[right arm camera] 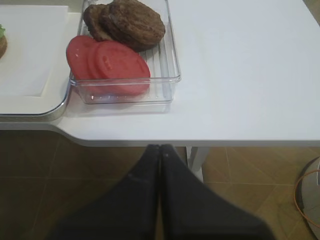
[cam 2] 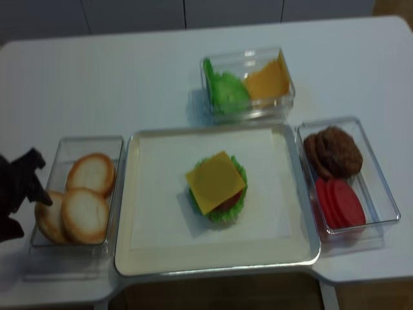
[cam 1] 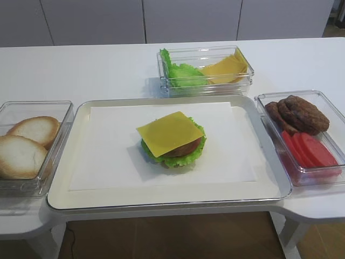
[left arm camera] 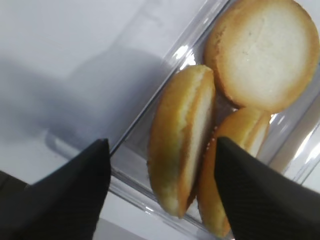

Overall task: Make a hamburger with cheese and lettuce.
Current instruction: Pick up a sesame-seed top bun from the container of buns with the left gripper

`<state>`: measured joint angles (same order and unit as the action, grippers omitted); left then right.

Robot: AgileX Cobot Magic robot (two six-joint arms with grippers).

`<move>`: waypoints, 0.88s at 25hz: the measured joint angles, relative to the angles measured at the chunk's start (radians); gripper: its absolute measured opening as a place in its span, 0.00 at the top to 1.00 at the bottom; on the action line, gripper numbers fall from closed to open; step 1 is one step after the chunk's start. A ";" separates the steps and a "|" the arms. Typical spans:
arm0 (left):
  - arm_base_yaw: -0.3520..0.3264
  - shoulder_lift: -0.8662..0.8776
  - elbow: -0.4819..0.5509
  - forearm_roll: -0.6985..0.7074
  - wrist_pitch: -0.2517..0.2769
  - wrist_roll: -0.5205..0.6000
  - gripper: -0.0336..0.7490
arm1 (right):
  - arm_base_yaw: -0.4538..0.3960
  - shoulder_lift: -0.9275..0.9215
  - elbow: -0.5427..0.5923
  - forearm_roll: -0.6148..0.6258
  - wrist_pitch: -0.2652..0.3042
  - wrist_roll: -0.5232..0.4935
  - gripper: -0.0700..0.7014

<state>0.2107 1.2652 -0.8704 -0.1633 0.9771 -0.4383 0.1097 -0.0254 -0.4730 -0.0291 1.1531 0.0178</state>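
both claws first: my left claw [left arm camera: 160, 190] hangs with its two dark fingers spread apart, one either side of a bun half [left arm camera: 182, 145] that stands on edge at the near wall of the clear bun box [left arm camera: 135, 180]. i cannot tell whether the pads touch the crust yet; nothing is lifted. my right claw [right arm camera: 159, 200] is pressed fully together and carries nothing, hovering off the worktop [right arm camera: 250, 75] edge, on my side of the box of tomato slices [right arm camera: 112, 65] and spare patties [right arm camera: 130, 22].

taking the tray [cam 1: 81, 162] as landmark: the bun box sits just left of it, the tomato box just right, and the box of spare lettuce and cheese just beyond its far rim. the hamburger [cam 1: 172, 141] so far stands near the tray's middle on white paper: lettuce [cam 1: 186, 159] fringing a patty, with the cheese [cam 1: 168, 133] laid on top, corners overhanging. no bun top is on it.

i judge the bun light, soft and easily dented, so i'd pinch it gently across its flat faces, near the middle. the cheese looks thin, floppy and slick; the bun should come down flat or the slice may skate.

room: the box walls hem the bun in closely, so straight up looks safest. the tray rim lies between box and burger; above the tray the way looks open.
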 joint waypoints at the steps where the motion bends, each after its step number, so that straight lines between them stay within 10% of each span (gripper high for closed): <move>1: 0.000 0.007 0.000 0.000 -0.002 0.003 0.35 | 0.000 0.000 0.000 0.000 0.000 0.000 0.95; 22: 0.000 0.054 0.000 -0.052 -0.025 0.056 0.35 | 0.000 0.000 0.000 0.000 0.000 0.000 0.95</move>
<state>0.2107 1.3190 -0.8704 -0.2151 0.9516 -0.3827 0.1097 -0.0254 -0.4730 -0.0291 1.1531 0.0178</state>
